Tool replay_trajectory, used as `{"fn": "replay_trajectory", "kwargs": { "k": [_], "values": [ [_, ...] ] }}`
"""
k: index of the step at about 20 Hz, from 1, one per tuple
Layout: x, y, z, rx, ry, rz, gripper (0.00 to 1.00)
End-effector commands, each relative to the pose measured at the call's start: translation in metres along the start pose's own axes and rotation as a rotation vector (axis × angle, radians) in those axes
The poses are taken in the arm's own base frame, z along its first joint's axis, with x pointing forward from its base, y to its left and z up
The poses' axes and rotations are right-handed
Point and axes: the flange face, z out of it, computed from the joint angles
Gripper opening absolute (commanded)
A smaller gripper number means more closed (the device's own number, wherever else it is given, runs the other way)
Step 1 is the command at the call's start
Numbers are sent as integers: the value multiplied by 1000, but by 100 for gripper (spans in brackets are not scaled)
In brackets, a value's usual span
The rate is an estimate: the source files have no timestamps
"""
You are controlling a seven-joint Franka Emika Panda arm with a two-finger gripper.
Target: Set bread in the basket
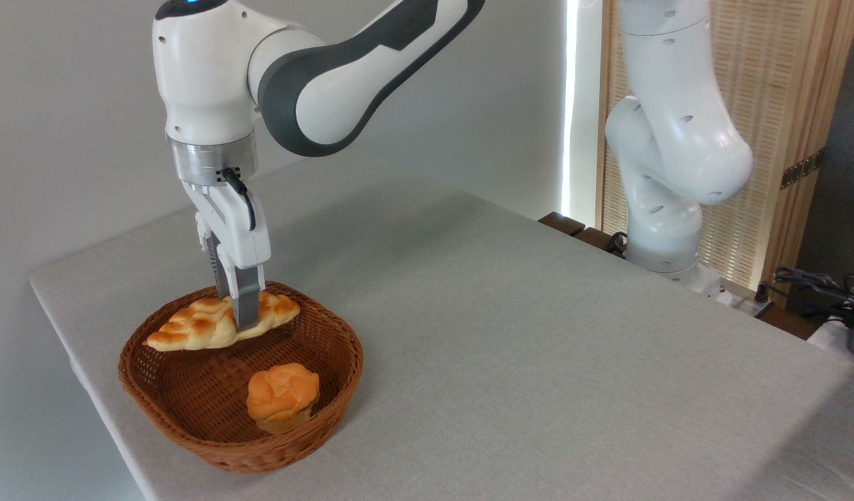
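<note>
While the arm hangs over the basket point(190, 424), its tool point(245, 316) is pinching the bread point(197, 327) just right of the loaf's middle, fingers pressed against its sides. Look at that loaf: held level over the basket's back half, pointed ends free, whether it touches the weave I can't tell. Looks light and soft to me, easily dented, so a mid-body grip suits it. Toward the basket's front sits a small orange bun point(282, 396), apart from the loaf.

Bread point(204, 323) at basket point(156, 400) rear, maybe off its floor; bun point(282, 396) in front.
</note>
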Motion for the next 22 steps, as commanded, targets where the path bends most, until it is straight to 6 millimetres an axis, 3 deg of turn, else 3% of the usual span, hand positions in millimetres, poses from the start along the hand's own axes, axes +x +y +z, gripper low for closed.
{"fn": "replay_trajectory", "kwargs": {
  "k": [1, 7, 9, 11, 13, 17, 19, 22],
  "values": [
    [1, 1, -2, 14, 3, -9, 100],
    [1, 2, -6, 13, 11, -12, 100],
    [1, 1, -15, 21, 24, -15, 100],
    [-5, -3, -42, 44, 55, -26, 100],
    [-24, -16, -72, 54, 68, -61, 100],
    [-62, -20, -113, 3, -6, -94, 100],
    [-83, -26, -133, -39, -67, -93, 100],
    [-99, -34, -151, -66, -109, -88, 100]
  ]
}}
